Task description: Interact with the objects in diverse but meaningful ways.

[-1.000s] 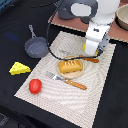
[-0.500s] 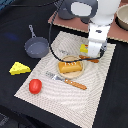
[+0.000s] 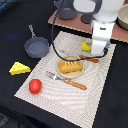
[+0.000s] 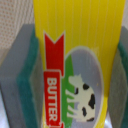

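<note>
The pincer (image 3: 95,51) clamps the butter (image 4: 75,60) at the mat's (image 3: 60,95) upper right, above the bread (image 3: 69,66).

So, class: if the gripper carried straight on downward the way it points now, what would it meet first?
The butter block: it already sits between the gripper's green-padded fingers. Under it lies the placemat, probably next, though the gap cannot be judged.
</note>
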